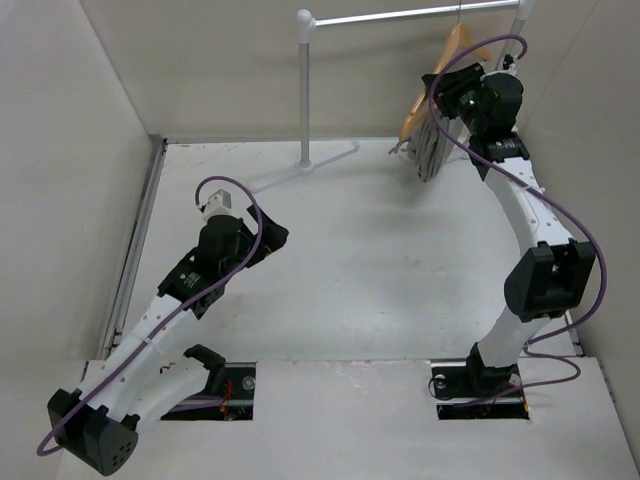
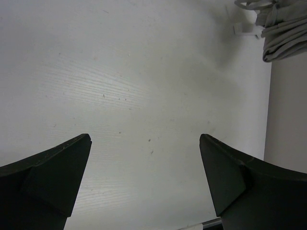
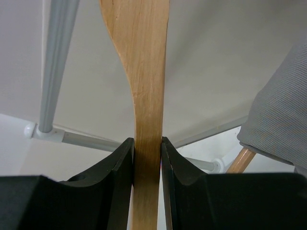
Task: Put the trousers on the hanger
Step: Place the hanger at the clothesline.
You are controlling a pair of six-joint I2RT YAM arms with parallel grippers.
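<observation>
Trousers [image 1: 432,152] hung over the hanger [image 1: 418,108] on the far-right rail [image 1: 400,15] overhead, its wood slanting down-left; your left arm lay folded low. Your left wrist view showed the left gripper [image 2: 145,143] spread wide above the table [image 2: 120,86]. Your right wrist view showed the right gripper [image 3: 147,143] clamped on the hanger's wood.

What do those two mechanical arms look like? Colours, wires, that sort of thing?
The left arm and right arm have white segments with bulky black joints. A purple cable loops along each. The left pincer and right pincer each have two black, wedge-shaped fingers.
</observation>
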